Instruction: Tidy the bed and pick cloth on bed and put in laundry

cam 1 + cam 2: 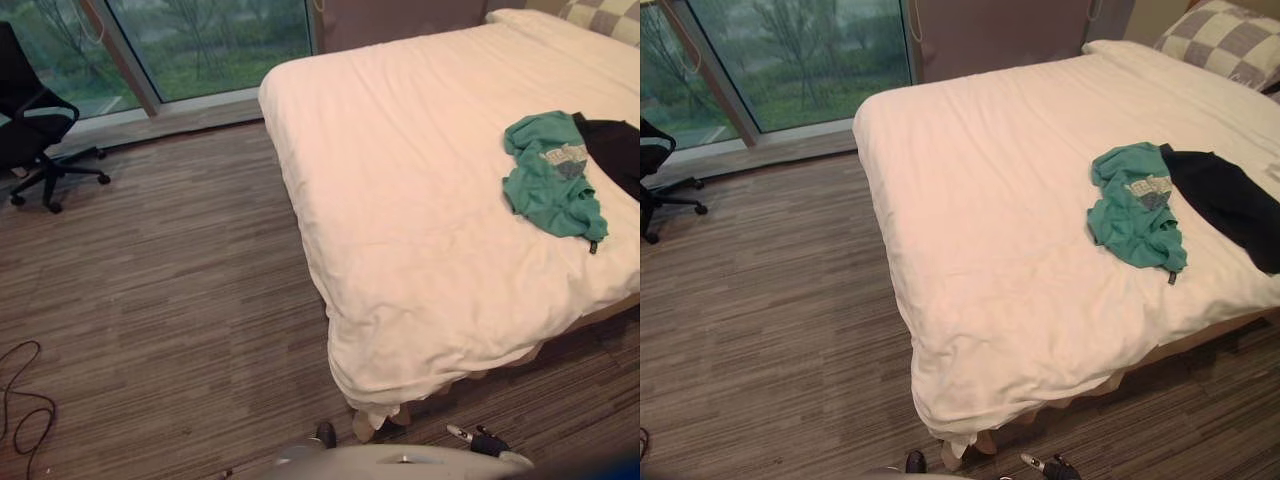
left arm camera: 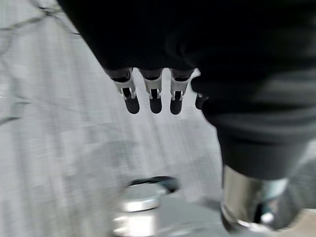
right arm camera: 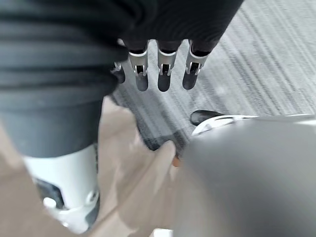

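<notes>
- Bed [image 1: 1000,260]: white duvet is covering it to the foot end and hanging over the near corner. Surface is lying fairly smooth, w/ light creases.
- Green cloth [image 1: 1132,205]: is lying crumpled on top of the duvet, on the robot's right-hand side of the bed, about mid-length.
- Black cloth [image 1: 1225,200]: is lying spread out just beside the green cloth, touching its far-right edge and running toward the bed's right side.
- Checked pillow [image 1: 1225,45]: is resting at the head end, well apart from both cloths.
- L hand [image 2: 154,94]: fingers are hanging straight and apart, holding nothing. Grey floor is showing past the tips.
- R hand [image 3: 165,74]: fingers are likewise hanging straight and loose, gripping nothing. Striped carpet is showing past them.
- Hand vs. cloth: both hands are hanging low over the floor [image 1: 180,300] near the bed's foot end, w/ the green cloth up on the duvet, well apart from either. Neither hand is touching any cloth.
- Surroundings: a black office chair [image 1: 35,120] is standing by the window [image 1: 800,50], well clear of the bed.
</notes>
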Robot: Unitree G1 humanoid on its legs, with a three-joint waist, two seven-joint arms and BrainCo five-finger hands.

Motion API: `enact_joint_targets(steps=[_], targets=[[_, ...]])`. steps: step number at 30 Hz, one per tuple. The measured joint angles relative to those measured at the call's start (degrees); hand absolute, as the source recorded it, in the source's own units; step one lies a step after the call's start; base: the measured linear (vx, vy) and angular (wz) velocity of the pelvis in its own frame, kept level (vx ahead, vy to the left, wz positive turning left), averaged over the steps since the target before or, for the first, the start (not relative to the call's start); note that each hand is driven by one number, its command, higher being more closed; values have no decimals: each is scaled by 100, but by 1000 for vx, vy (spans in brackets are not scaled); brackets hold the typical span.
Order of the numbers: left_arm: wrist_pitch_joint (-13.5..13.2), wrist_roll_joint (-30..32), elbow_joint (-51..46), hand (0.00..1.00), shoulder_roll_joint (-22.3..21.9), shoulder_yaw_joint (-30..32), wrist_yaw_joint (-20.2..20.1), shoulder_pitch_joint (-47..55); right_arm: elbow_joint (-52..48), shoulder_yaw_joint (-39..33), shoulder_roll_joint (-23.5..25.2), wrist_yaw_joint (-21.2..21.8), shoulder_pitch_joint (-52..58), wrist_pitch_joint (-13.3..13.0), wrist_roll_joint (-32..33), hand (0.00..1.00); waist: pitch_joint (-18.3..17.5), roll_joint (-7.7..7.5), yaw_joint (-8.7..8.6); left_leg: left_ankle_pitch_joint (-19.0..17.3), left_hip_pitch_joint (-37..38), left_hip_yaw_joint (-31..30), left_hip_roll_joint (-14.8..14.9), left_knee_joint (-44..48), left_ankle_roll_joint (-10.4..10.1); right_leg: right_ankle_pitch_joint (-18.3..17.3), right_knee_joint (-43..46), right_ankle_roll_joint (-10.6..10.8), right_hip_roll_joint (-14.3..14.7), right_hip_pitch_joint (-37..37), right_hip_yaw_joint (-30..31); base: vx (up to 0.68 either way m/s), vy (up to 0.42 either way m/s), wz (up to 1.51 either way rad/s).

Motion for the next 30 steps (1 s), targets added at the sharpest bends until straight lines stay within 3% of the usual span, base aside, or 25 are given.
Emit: enact_joint_targets(steps=[3, 4, 6, 8, 9, 11, 15, 17, 18, 20, 21, 23, 26, 28, 30], targets=[[-103, 141, 2, 0, -242, 68, -67, 57, 54, -213, 65, -583, 79, 156, 470, 0, -27, -24, 7, -4, 3, 130, 9, -1, 6, 0, -2, 0, 16, -62, 194, -47, 33, -20], [-136, 133, 2, 0, -288, 74, -3, 33, 52, -275, 100, -892, 102, 141, 678, 100, -45, -28, 9, -10, 3, 195, 18, -1, 11, 0, -2, 1, 21, -93, 268, 5, 25, -28], [-219, 125, 0, 0, -251, 12, 97, -50, 37, -402, 141, -1378, 117, -26, 863, 100, -96, -29, -20, -28, -8, 226, 19, -1, 16, 4, -11, 7, 18, -124, 307, 28, 21, -19], [-378, 83, -16, 0, -218, -177, 147, -175, -187, -514, 126, -1936, 106, -505, 953, 100, -115, -35, -80, -40, 1, 249, 3, 0, 11, 18, -8, 30, -4, -129, 319, 59, 27, -10], [-512, 15, -32, 0, -123, -486, 239, -282, -615, -651, 101, -2294, 7, -949, 959, 100, -117, -39, -80, -53, -3, 296, 2, 0, -5, 37, -9, 57, -6, -162, 381, 61, 26, -17], [-571, 14, -72, 0, -67, -752, 345, -397, -961, -678, -32, -2505, -222, -1256, 937, 100, -118, -41, -78, -70, -21, 347, 0, 1, -3, 45, 1, 64, -10, -217, 444, 65, 25, -20], [-630, -165, -76, 0, 198, -1408, 621, -571, -1919, -604, -942, -2542, -1431, -1996, 774, 100, -140, -78, -87, -44, -96, 346, -43, 21, 80, 167, -5, 13, -25, -327, 482, 116, 18, -3], [-694, -213, -141, 0, 260, -1545, 703, -545, -2278, -522, -1233, -2128, -1764, -2371, 774, 100, -150, -91, -41, -43, -107, 318, -59, 38, 81, 166, -17, 12, -10, -314, 451, 121, -3, 11], [-728, -212, -201, 0, 283, -1557, 730, -511, -2724, -339, -1315, -1570, -1894, -2603, 968, 100, -144, -108, -36, -42, -117, 290, -81, 40, 82, 166, -26, 12, -13, -312, 451, 124, -1, 6], [-774, -209, -201, 0, 292, -1584, 743, -426, -3720, 38, -1276, -781, -1871, -2813, 1189, 100, -146, -114, -50, -40, -117, 260, -86, 41, 84, 167, -30, 11, -15, -282, 452, 137, -1, -1], [-783, -206, -201, 0, 296, -1614, 755, -415, -4184, 234, -1232, -419, -1849, -2811, 1254, 100, -146, -115, -62, -40, -112, 248, -86, 41, 84, 167, -30, 11, -16, -277, 452, 103, -11, -1], [-805, -197, -205, 0, 318, -1720, 841, -398, -5246, 770, -1060, 705, -1836, -2784, 1345, 100, -138, -129, -57, -40, -85, 197, -78, 42, 84, 167, -30, 12, -14, -232, 445, 71, -15, 6], [-910, -188, -257, 0, 323, -1779, 856, -344, -5943, 1740, -824, 2060, -1848, -2663, 1518, 100, -144, -181, 24, -39, -76, 179, -60, 42, 83, 167, -26, 12, -13, -203, 414, 25, -16, 8], [-935, -184, -259, 0, 348, -1778, 863, -344, -5991, 2492, -743, 2711, -1895, -2454, 1514, 100, -141, -220, 111, -39, -74, 143, -60, 43, 83, 166, -21, 12, -15, -176, 361, -17, -13, 14], [-948, -184, -256, 0, 367, -1777, 871, -338, -5917, 3289, -617, 3069, -2055, -2186, 1500, 100, -125, -246, 151, -38, -75, -5, -66, 43, 82, 161, -16, 19, -20, -105, 200, -48, -13, 35]])
